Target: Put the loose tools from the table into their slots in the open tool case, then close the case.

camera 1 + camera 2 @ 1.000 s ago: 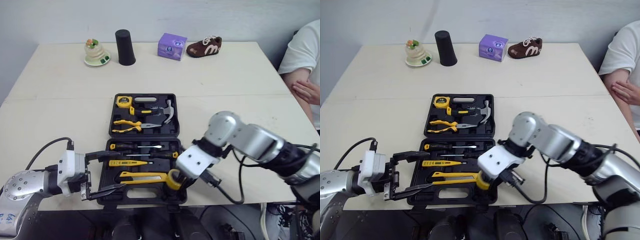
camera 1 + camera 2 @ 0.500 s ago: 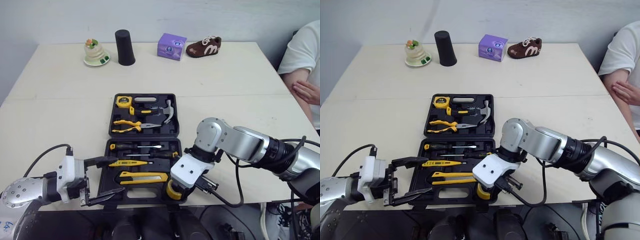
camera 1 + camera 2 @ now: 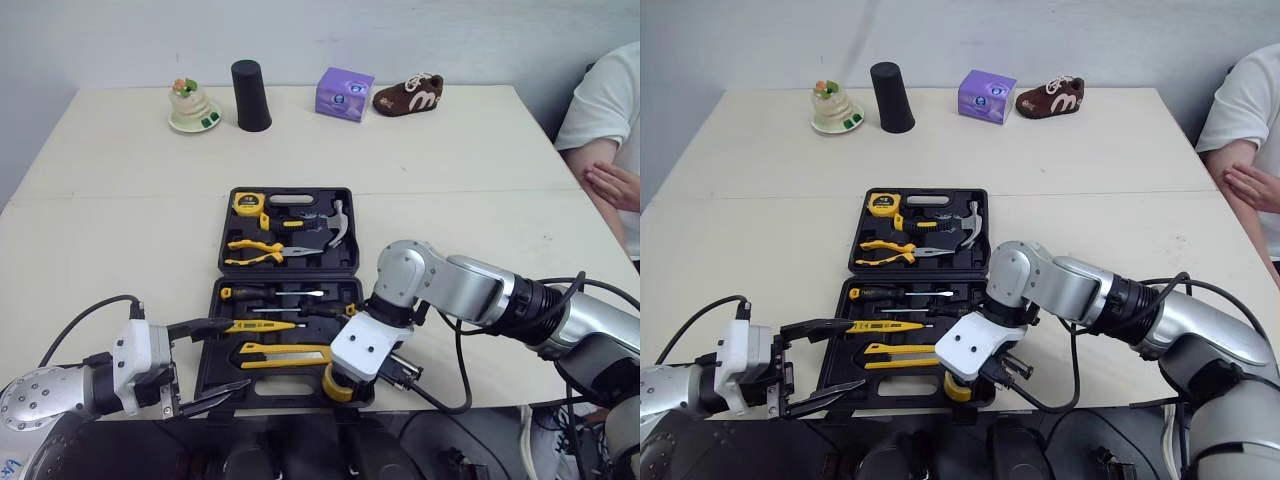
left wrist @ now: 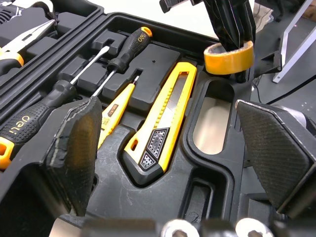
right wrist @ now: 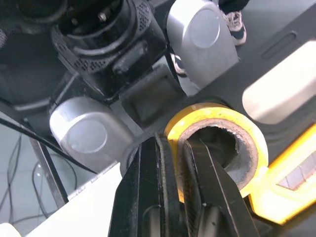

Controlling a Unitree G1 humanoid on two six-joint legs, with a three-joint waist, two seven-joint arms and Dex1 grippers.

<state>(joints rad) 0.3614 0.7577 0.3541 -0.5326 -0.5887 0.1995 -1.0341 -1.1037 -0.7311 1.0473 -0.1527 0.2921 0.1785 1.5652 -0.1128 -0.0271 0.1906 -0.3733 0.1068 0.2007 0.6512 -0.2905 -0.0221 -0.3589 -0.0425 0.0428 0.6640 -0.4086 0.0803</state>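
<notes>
The black tool case (image 3: 290, 272) lies open in the middle of the table. Its far half holds a tape measure (image 3: 246, 203), pliers (image 3: 262, 250) and a hammer (image 3: 335, 222). Its near half holds screwdrivers (image 3: 270, 293) and a yellow utility knife (image 4: 163, 118). My right gripper (image 3: 345, 378) is shut on a yellow tape roll (image 5: 247, 143), one finger inside the ring and one outside. It holds the roll over the case's near right corner, just past an empty oval slot (image 4: 210, 118). My left gripper (image 3: 238, 354) is open at the near left corner, with nothing in it.
Along the far edge stand a figurine on a plate (image 3: 193, 106), a black cup (image 3: 250, 95), a purple box (image 3: 344, 93) and a brown shoe (image 3: 408, 95). A person (image 3: 605, 130) sits at the right side. The case reaches almost to the table's front edge.
My right gripper has carried the tape roll nearer and a little left, down toward the case's near right corner. My left gripper has drawn back slightly toward the front edge, still open.
</notes>
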